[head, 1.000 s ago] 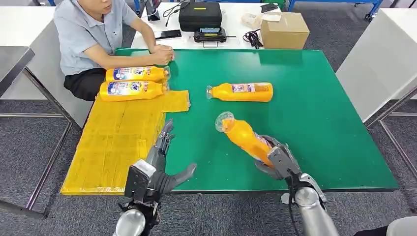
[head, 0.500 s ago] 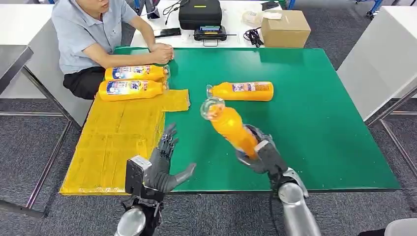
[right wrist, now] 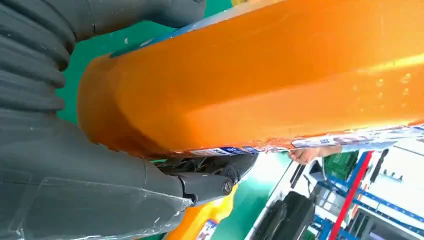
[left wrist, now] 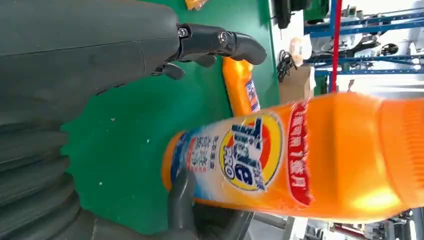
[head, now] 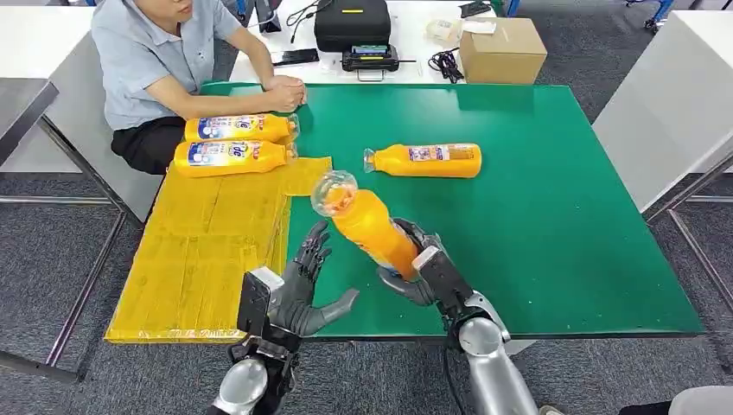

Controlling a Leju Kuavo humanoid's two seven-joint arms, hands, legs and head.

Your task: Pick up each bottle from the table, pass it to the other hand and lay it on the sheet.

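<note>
Above the near middle of the green table, my right hand grips the base end of an orange plastic detergent bottle, fingers wrapped around its lower body. I see the bottle raised off the surface and tilted, its clear cap pointing up and to the far left. My left hand waits just left of it with fingers spread and thumb out, palm turned toward the bottle and holding nothing; from the head view I cannot tell whether any fingertip touches it.

My left wrist camera gives me what the head view cannot: the bottle's printed label with its round blue, red and yellow logo facing that hand, and a dark finger stretched out over the green. It also catches a second orange bottle lying on its side farther out on the table. My right wrist camera shows a dark finger curled under the bottle's base.

On the far end of the yellow sheet at the left, two more orange bottles lie side by side, touching. A seated person rests clasped hands on the table's far left corner. Beyond, a white table holds a black case and a cardboard box.
</note>
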